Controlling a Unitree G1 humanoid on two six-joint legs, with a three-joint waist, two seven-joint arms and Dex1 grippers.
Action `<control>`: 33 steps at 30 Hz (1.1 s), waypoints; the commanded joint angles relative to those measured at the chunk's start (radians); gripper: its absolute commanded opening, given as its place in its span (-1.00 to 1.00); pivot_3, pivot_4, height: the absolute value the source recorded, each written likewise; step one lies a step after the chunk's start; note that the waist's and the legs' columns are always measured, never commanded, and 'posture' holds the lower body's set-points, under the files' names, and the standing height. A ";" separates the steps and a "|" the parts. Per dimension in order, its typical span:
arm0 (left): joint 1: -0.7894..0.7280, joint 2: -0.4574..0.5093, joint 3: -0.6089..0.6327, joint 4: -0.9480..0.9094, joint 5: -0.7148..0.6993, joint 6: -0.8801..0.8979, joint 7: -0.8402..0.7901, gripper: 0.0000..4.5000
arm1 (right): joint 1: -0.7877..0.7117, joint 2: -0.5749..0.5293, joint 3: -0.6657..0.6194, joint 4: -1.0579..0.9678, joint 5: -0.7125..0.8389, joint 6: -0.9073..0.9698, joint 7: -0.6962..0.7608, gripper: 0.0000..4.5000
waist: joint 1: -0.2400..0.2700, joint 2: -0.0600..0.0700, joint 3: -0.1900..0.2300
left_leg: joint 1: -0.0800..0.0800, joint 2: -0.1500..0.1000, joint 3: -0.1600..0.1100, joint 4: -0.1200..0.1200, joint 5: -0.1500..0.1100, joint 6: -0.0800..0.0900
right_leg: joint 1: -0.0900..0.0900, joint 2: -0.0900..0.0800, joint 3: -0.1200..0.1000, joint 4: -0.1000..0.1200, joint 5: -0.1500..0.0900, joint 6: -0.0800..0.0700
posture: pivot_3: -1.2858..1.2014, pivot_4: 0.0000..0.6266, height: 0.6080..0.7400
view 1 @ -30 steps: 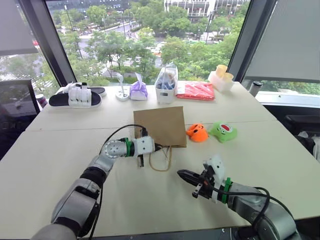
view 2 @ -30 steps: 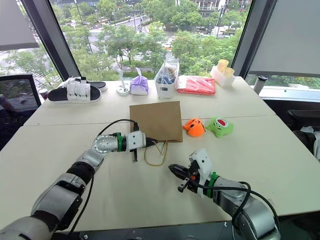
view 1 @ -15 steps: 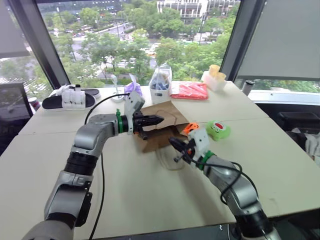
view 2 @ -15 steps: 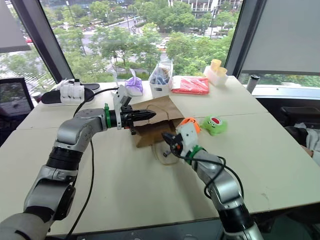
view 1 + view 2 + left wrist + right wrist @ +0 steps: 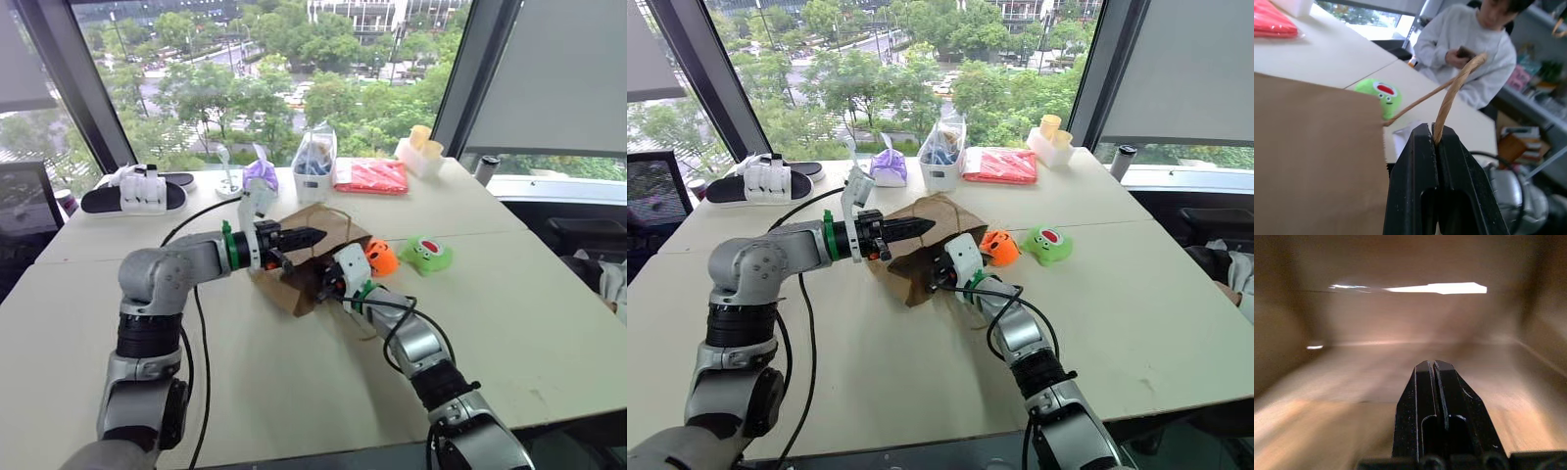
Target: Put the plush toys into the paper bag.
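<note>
— The left gripper (image 5: pixel 1435 142) has its two black fingers pinched tight on the bag's twisted-paper handle (image 5: pixel 1453 88). A second ago that gripper was low on the table (image 5: pixel 509 294) beside the flat-lying paper bag (image 5: pixel 306 257); now it is raised, and the bag has come up with it, tipped on its side with its mouth towards the table's near edge.

— And the right gripper (image 5: pixel 1434 369)?

— Fingers pressed together, nothing between them. It was out on the bare table near the front edge a second ago; now it is pushed in through the bag's mouth, brown paper walls all round it in the wrist view.

— Anything in the bag besides the gripper?

— I can see none, though the inside is dim and blurred, so I wouldn't swear to the far corners.

— The plush toys?

— Both out on the table, just right of the bag: the orange plush toy (image 5: pixel 382 257) right beside the bag's edge, the green plush toy (image 5: pixel 428 254) beyond it. They lie in the same spot as before.

— The back edge?

— A clear plastic bag (image 5: pixel 315 164) with dark items inside, a purple pouch (image 5: pixel 257 174), a red packet (image 5: pixel 372 176), and a black slipper (image 5: pixel 132 194) towards the left corner.
</note>
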 commanded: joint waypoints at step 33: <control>0.061 -0.036 0.194 -0.048 -0.365 0.086 0.388 -0.99 | 0.210 -0.156 -0.445 -0.630 0.445 0.328 0.032 -1.00 | 0.010 0.000 0.000 | 0.001 0.000 0.001 0.001 0.000 -0.001 | 0.002 0.000 0.002 -0.001 0.000 0.000 | 0.03 -0.52 1.00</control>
